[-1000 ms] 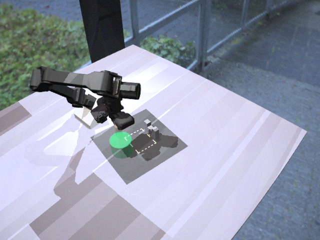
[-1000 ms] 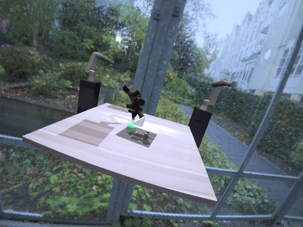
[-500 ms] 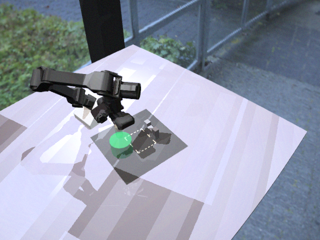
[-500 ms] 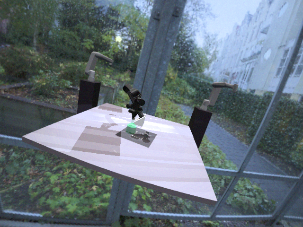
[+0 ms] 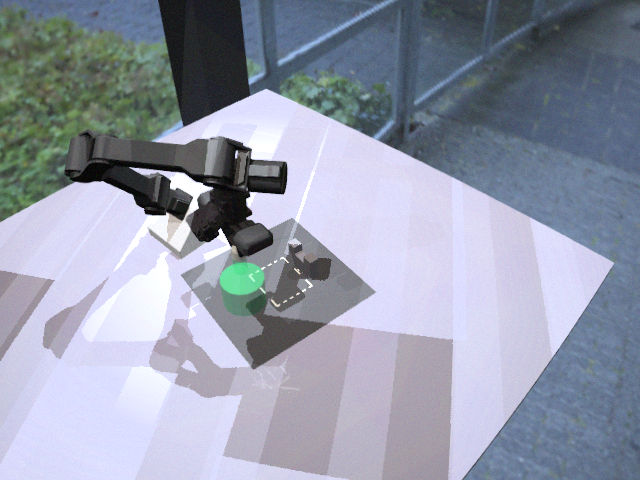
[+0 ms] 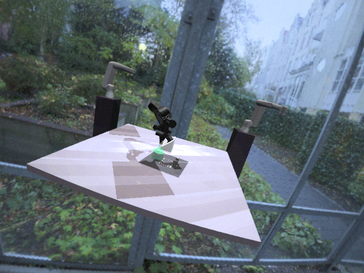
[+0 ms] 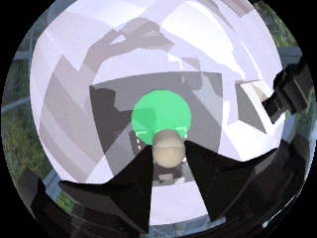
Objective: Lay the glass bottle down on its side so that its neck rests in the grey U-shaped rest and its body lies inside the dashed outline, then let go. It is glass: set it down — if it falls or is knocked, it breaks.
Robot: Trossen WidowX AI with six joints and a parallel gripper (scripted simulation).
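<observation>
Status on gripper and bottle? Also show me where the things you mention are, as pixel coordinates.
Gripper point(image 5: 236, 252) point(image 6: 161, 143) point(image 7: 168, 147) shut on the glass bottle point(image 5: 242, 289) point(image 6: 158, 154) point(image 7: 160, 111) at its neck end. Bottle upright, not laid down. Grey U-shaped rest point(image 5: 310, 260) point(image 6: 176, 162) unoccupied; nothing seen blocking it.

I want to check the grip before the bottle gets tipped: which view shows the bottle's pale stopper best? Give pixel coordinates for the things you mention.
The wrist view: the stopper point(image 7: 168, 149) appears large and whole between the dark fingers. The top view shows only a sliver below the gripper point(image 5: 238, 253); in the exterior view it is too small to judge.
</observation>
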